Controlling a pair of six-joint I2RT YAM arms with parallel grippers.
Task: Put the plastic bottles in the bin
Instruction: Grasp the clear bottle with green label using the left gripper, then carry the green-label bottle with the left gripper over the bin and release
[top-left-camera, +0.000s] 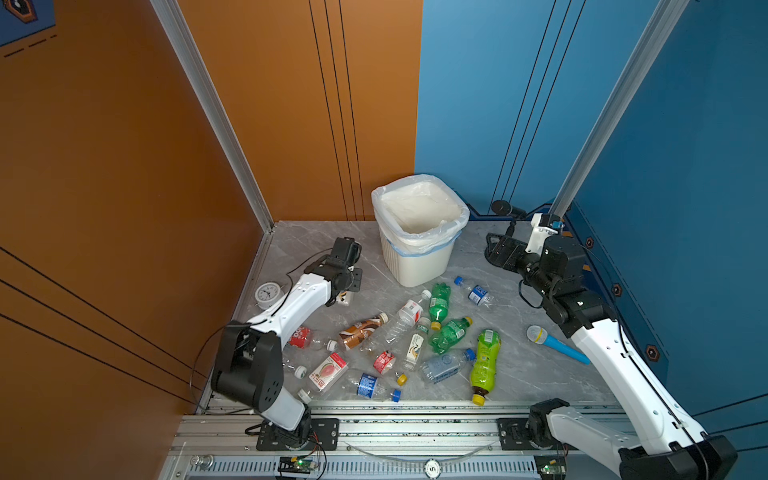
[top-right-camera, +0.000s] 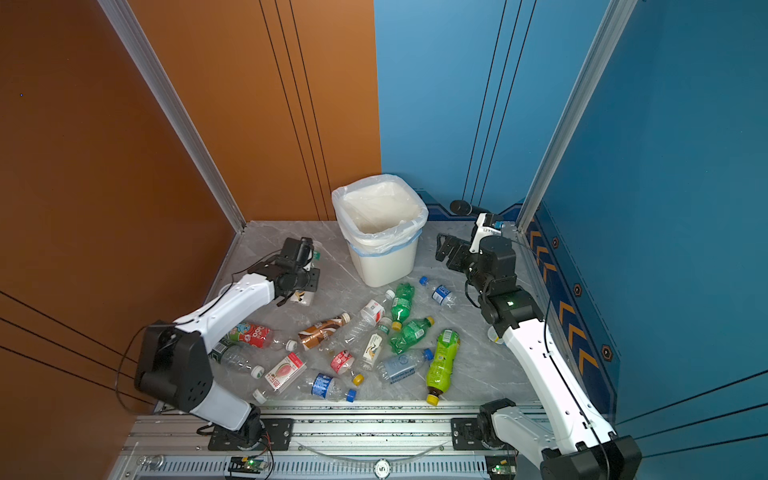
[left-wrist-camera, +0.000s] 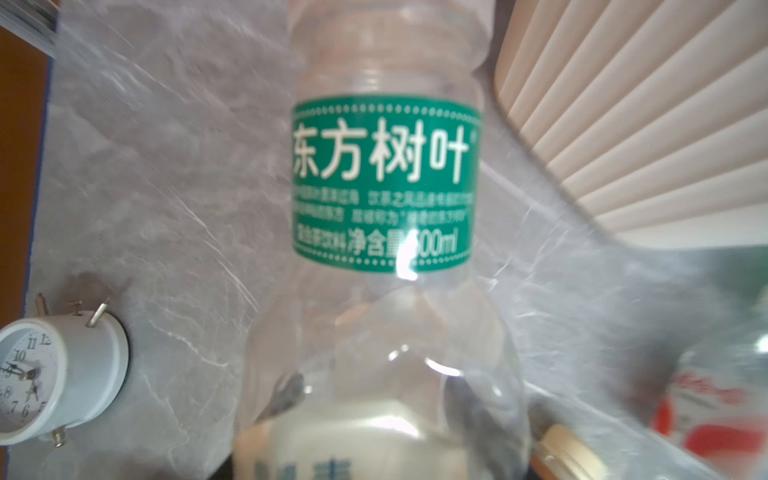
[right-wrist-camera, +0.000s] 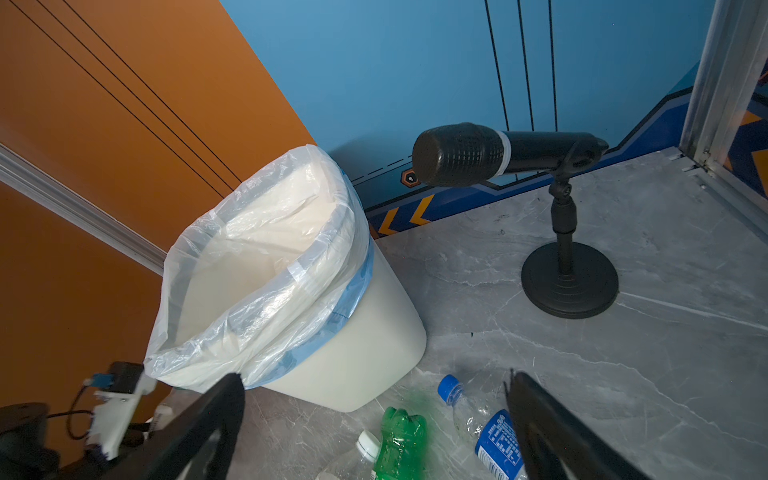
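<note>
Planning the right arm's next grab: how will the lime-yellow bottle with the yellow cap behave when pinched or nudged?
The lime-yellow bottle lies on its side, round-bodied, so a nudge would probably roll it. Uncrushed and capped, it likely resists a pinch. Its glossy wrap may slip.

The grey marble table (top-left-camera: 519, 374) holds a bin (top-left-camera: 419, 257) at the back, with bottles (top-left-camera: 440, 299) strewn before it. A clock (top-left-camera: 268, 293) lies at the left; a blue mic (top-left-camera: 557, 343) and a mic stand (right-wrist-camera: 569, 286) are at the right.
</note>
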